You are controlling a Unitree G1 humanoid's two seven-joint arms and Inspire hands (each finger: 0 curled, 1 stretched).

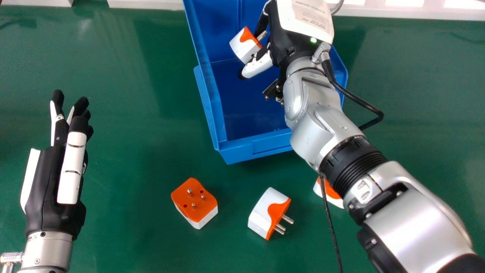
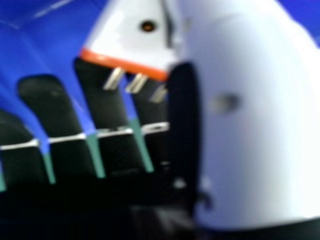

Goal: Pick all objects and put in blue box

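Grips white-and-orange adapter in right hand, pinched between thumb and partly curled fingers, with prongs toward palm. Hangs over left part of blue box.

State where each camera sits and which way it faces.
Head view: on the robot's head, facing forward and down over the green table and blue box; left hand, right arm and right hand show.
Right hand view: at the right hand, facing past its fingers and thumb, into the box.
Both share: right hand, plug adapter pinched in it, box.
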